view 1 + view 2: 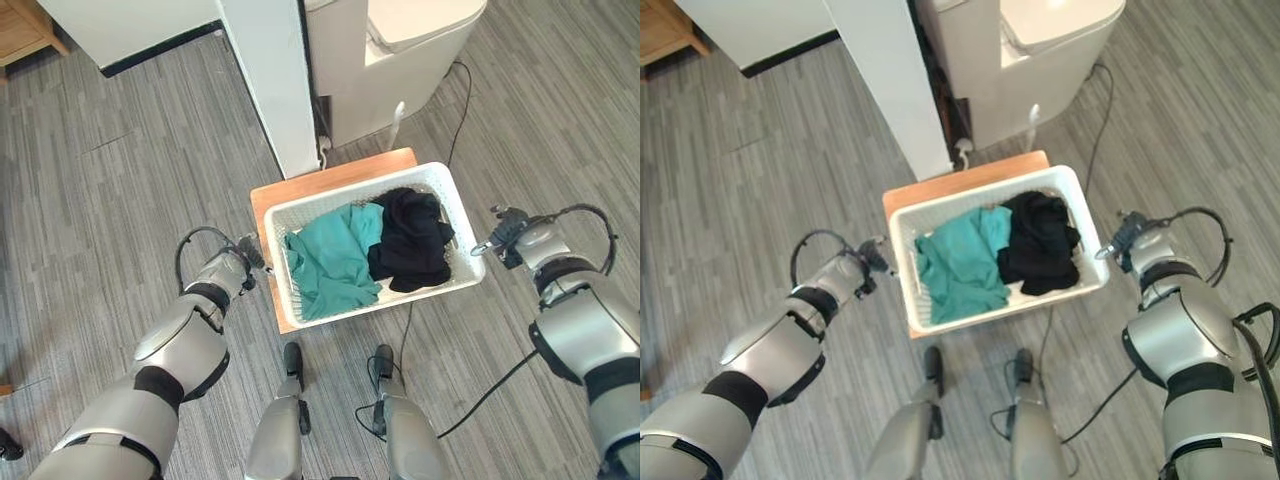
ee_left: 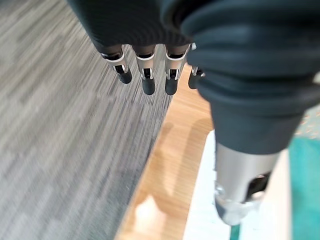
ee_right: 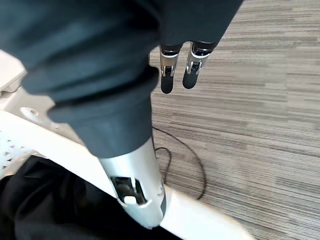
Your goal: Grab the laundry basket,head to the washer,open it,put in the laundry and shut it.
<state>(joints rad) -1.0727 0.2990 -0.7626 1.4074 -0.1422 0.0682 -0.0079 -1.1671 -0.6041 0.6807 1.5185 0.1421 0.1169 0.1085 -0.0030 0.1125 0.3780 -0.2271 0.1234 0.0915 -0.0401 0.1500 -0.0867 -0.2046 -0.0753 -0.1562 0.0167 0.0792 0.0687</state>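
White plastic: the laundry basket point(image 1: 455, 205) has lattice walls and sits on a low wooden desk point(image 1: 330, 176), its long sides running between the two hands.
Laundry: a teal garment point(image 1: 335, 258) fills the half of the basket nearer the left hand; a black garment point(image 1: 412, 238) lies in the half nearer the right hand, the two overlapping in the middle.
Desk: light wood, a bare strip of it visible along the basket's far edge and along the edge by the left hand.
Left hand point(image 1: 245, 258): just beside the basket's short end, at rim height. In the left wrist view its fingers point(image 2: 145, 80) hang straight and spread over the edge where the desk meets the floor, holding nothing; the thumb point(image 2: 240, 200) points down over the basket's white rim.
Right hand point(image 1: 505, 232): just beside the opposite short end. In the right wrist view its fingers point(image 3: 167, 77) are straight over the floor, not curled on anything; the thumb point(image 3: 137, 192) lies against or just above the basket's rim, with the black garment below it. Whether it touches the rim cannot be told.
Toilet point(image 1: 400, 50): a pale one with a closed lid, standing beyond the desk, next to a white pillar point(image 1: 270, 80).
Floor point(image 1: 120, 200): grey plank pattern.
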